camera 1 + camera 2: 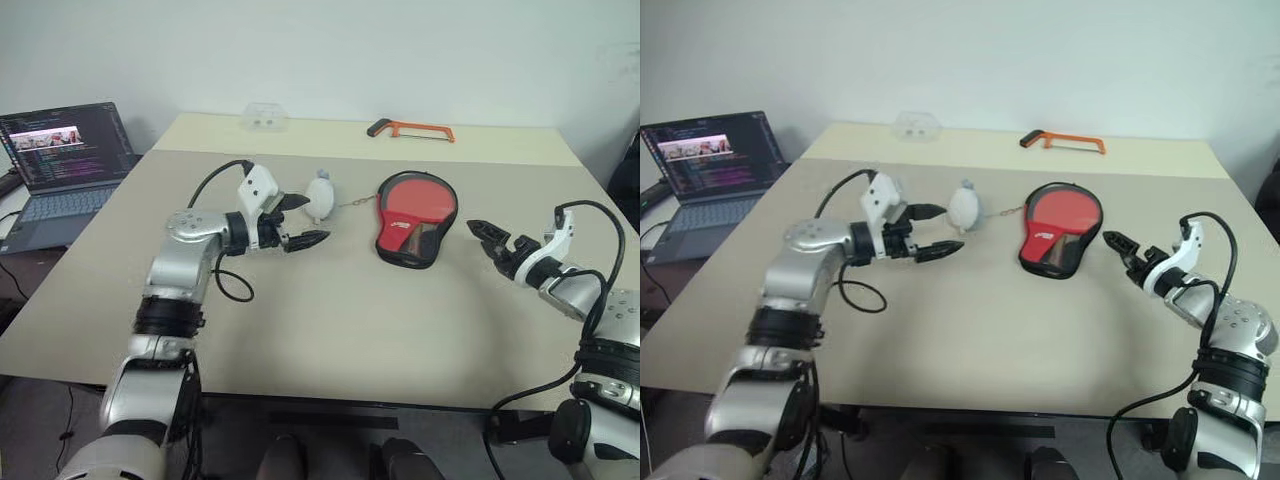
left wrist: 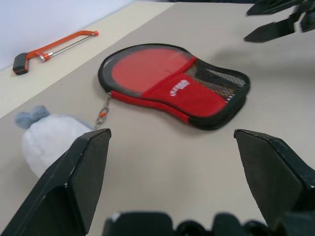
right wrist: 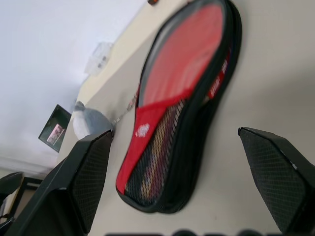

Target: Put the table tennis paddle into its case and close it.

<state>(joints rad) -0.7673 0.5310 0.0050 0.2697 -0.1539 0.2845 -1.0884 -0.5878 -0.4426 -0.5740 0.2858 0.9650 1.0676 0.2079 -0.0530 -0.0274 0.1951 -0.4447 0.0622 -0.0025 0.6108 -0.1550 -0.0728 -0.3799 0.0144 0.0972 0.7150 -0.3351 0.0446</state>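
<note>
We see the case [image 1: 415, 220] lying flat on the table [image 1: 330, 340], right of centre in the head view, red side with mesh pocket and white logo facing up. Whether the paddle sits inside it we cannot tell. A short chain runs from its left edge to a small grey-white pouch [image 1: 320, 196] just beside it. Left of the pouch, our left gripper [image 1: 300, 222] hovers with its black fingers spread wide, holding nothing. At the right of the frame, our right gripper [image 1: 488, 238] points toward the case, fingers likewise wide apart and empty. An orange-framed hacksaw [image 1: 412, 129] lies at the table's far edge, and a laptop [image 1: 60, 165] stands at upper left.
</note>
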